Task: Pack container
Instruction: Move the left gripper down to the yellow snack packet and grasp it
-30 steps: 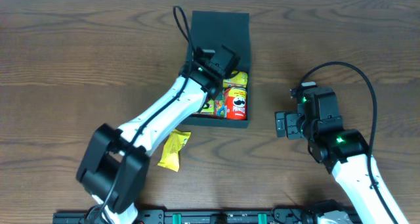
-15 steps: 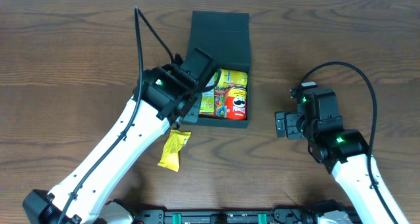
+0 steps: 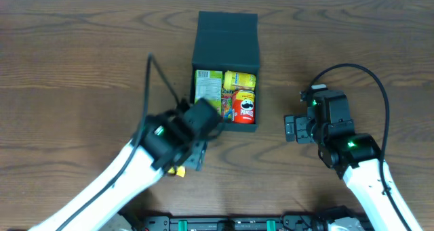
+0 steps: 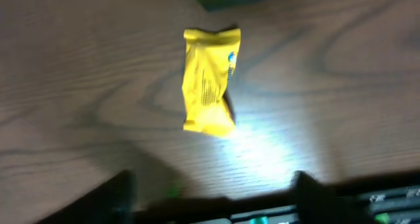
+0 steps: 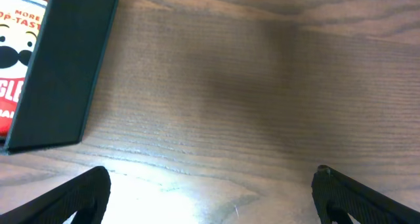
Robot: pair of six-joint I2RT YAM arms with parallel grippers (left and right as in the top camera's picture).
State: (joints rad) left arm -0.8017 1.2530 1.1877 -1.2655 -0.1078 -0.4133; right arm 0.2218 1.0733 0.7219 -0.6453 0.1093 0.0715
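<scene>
The dark green container (image 3: 226, 38) stands at the table's middle back with its flap lid open. Inside lie a light-green pack (image 3: 208, 85), a yellow pack (image 3: 241, 80) and a red Pringles can (image 3: 245, 107). My left gripper (image 3: 195, 148) hovers in front of the container, blurred, over a yellow snack packet (image 3: 178, 171) that it mostly hides. In the left wrist view the yellow packet (image 4: 209, 79) lies flat on the wood, beyond my open left gripper (image 4: 213, 194), which holds nothing. My right gripper (image 3: 290, 128) stands open to the right of the container (image 5: 65, 66), empty (image 5: 213, 198).
The wooden table (image 3: 352, 34) runs bare to the right and left of the container. A dark rail with green lights (image 4: 387, 211) lines the front edge. A black cable (image 3: 159, 75) loops above the left arm.
My left gripper has pulled out of the container toward the front edge and has opened. The light-green pack now shows in the container. The right arm has not moved.
</scene>
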